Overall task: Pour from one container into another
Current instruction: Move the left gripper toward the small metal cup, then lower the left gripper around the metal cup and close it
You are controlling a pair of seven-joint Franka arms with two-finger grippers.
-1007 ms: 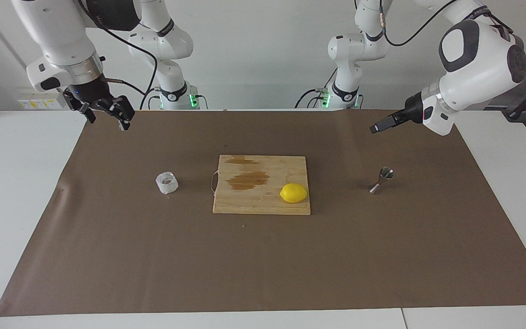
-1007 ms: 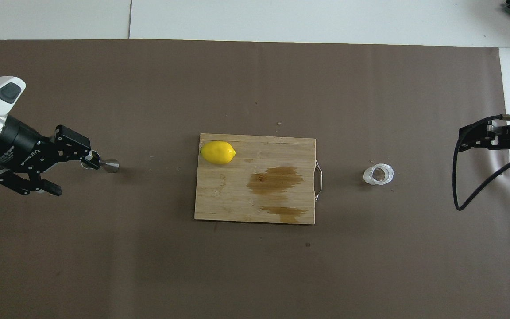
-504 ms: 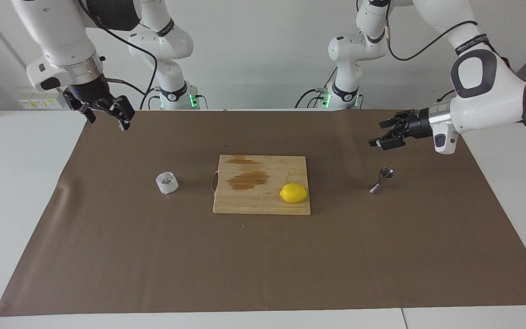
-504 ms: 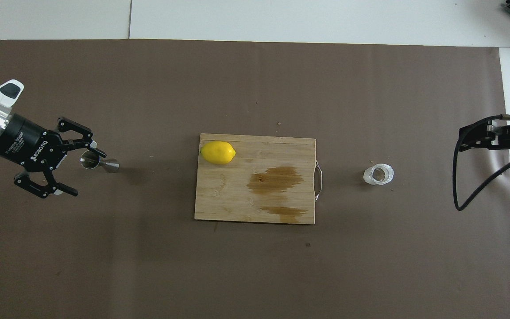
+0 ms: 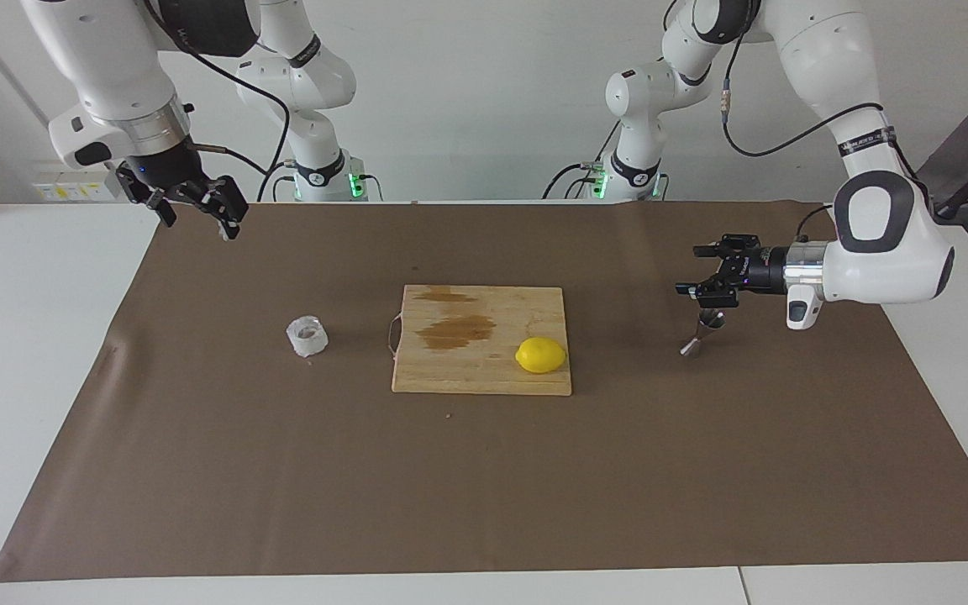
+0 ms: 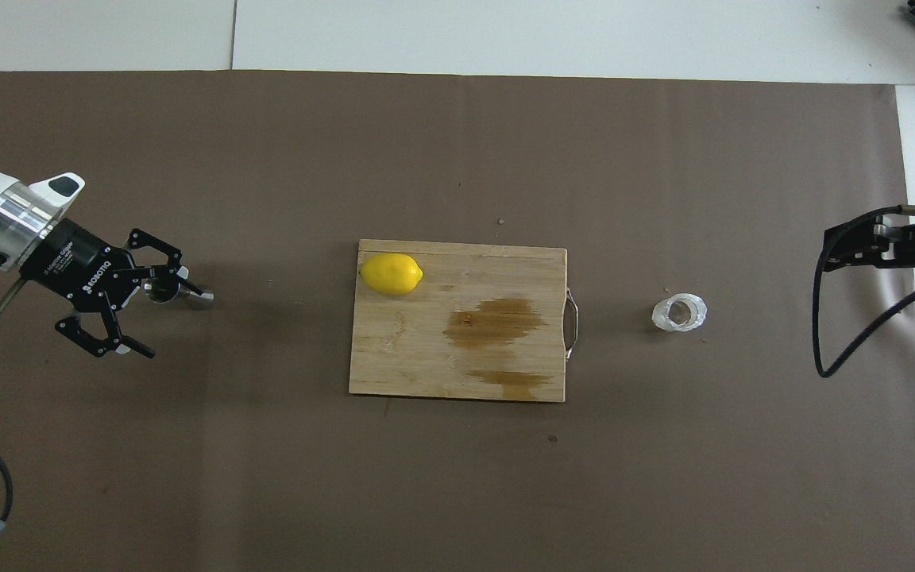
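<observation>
Brown paper covers the white table, with the robots' bases along the top of the facing frame. At upper left, the right gripper (image 5: 198, 204) waits in the air over the paper's corner, fingers spread and holding nothing. Below it, left of centre, you see the cup (image 5: 307, 336) standing alone on the paper, well apart from everything. It looks thin, light and easily crushed, so you would take it gently around its wall. At centre lies the board (image 5: 484, 378), stained, with a lemon (image 5: 540, 355) on its lower right corner. At right of the frame stands the jigger (image 5: 701, 333), tilted or leaning as seen here. The left gripper (image 5: 709, 273) hangs just above its top cone, fingers spread, not visibly touching. Steel, smooth and top-heavy, it will likely slip or tip; pinch it at the narrow waist.
</observation>
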